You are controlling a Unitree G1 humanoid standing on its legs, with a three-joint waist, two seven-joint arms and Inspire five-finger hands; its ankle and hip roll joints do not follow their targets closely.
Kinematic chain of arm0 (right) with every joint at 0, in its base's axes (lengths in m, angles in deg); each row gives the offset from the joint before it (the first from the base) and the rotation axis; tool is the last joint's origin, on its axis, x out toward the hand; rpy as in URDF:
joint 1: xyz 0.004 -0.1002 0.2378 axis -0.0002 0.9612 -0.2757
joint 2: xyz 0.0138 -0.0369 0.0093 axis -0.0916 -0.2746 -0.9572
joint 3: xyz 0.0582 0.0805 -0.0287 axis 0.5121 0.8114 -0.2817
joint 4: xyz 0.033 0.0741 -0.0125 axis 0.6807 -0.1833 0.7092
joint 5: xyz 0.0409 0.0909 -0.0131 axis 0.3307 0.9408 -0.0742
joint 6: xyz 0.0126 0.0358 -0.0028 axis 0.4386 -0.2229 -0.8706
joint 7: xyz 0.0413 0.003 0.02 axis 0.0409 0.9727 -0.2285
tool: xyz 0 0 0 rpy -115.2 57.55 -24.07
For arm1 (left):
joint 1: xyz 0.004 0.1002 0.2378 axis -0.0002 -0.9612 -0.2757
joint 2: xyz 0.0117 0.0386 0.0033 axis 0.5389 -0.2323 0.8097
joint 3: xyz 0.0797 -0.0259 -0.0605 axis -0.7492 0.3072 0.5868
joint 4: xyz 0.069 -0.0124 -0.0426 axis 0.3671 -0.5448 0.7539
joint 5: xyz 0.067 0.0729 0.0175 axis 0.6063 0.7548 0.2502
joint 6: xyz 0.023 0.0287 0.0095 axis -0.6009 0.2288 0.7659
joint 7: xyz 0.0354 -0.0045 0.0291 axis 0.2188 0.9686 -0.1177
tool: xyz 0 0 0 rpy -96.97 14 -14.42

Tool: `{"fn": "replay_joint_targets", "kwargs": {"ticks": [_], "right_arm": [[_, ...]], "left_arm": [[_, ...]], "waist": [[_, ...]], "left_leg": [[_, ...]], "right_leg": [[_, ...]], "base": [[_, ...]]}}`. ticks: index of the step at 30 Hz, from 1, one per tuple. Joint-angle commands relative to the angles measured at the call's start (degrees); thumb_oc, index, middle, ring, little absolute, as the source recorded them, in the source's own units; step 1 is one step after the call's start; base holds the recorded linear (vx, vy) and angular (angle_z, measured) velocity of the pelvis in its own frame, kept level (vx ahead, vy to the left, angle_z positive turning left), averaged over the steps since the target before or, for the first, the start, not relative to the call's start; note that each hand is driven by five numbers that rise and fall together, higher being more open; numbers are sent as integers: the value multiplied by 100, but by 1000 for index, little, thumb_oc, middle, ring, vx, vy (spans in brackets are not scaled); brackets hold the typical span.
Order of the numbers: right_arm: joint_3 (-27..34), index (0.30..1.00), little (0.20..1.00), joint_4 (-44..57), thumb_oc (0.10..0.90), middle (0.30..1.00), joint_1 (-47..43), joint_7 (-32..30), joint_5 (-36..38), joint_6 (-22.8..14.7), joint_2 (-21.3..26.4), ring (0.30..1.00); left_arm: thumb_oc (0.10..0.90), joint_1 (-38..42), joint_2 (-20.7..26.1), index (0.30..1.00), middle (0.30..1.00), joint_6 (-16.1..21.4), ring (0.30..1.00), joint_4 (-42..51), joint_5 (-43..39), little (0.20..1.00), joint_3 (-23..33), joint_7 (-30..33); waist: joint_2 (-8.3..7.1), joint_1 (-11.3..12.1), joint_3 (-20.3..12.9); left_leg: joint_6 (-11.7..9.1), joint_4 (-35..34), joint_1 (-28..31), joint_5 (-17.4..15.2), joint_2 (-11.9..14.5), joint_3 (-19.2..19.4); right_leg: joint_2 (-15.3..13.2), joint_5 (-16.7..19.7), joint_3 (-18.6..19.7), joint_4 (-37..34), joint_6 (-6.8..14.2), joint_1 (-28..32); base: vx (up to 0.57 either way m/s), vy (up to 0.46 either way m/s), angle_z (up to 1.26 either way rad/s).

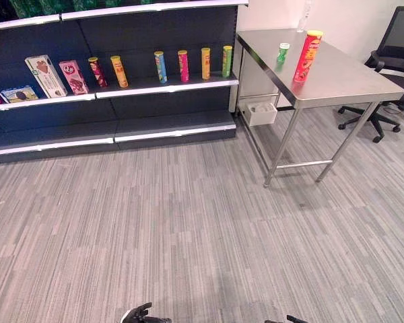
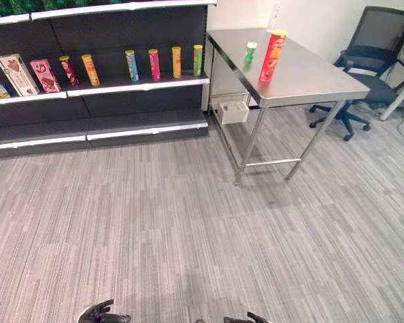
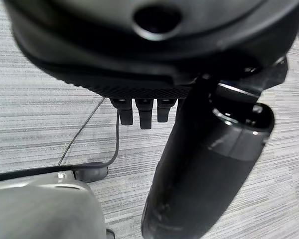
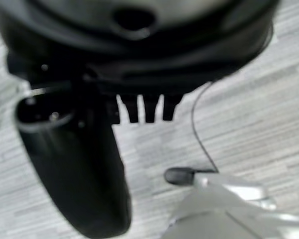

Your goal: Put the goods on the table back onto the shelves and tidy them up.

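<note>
The head views take in the whole room: a steel desk [image 1: 337,81] at the right carries a tall red can [image 1: 308,56] and, just beside it toward the shelves, a small green bottle [image 1: 283,52], both upright. To the left, a dark shelf unit [image 1: 121,114] holds a row of upright cans [image 1: 182,65] in several colours and a few snack boxes [image 1: 46,75] at its left end. A white box [image 1: 260,113] sits on the floor under the desk, and a black office chair [image 1: 394,67] stands past the desk's far side. Striped grey carpet [image 1: 188,229] lies between. The left hand [image 3: 144,112] and right hand [image 4: 147,107] barely clear the bottom edge of the head views; each wrist view shows its hand over carpet, fingers relaxed and hanging straight, thumb apart, holding nothing.
</note>
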Motion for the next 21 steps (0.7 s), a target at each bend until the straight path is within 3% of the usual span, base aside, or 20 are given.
{"fn": "replay_joint_targets", "kwargs": {"ticks": [1, 21], "right_arm": [[-36, 900, 900, 18, 800, 900, -253, -11, 72, -204, 137, 900], [-46, 900, 900, 13, 800, 900, -223, -61, 47, -213, 142, 900]], "left_arm": [[800, 341, 166, 900, 900, 240, 900, -72, 5, 900, 2, -67], [800, 385, 161, 900, 900, 230, 900, -118, 207, 900, -52, 51]], "waist": [[-216, 18, -123], [-232, -10, -110]], "left_leg": [[-499, -156, -22, -202, 242, 72], [-518, -156, -57, -200, 271, 44]], "right_leg": [[-519, -361, -116, 35, 983, 163], [-480, -374, -113, 35, 975, 128]], "base": [[0, 0, 0], [0, -2, 0]]}}
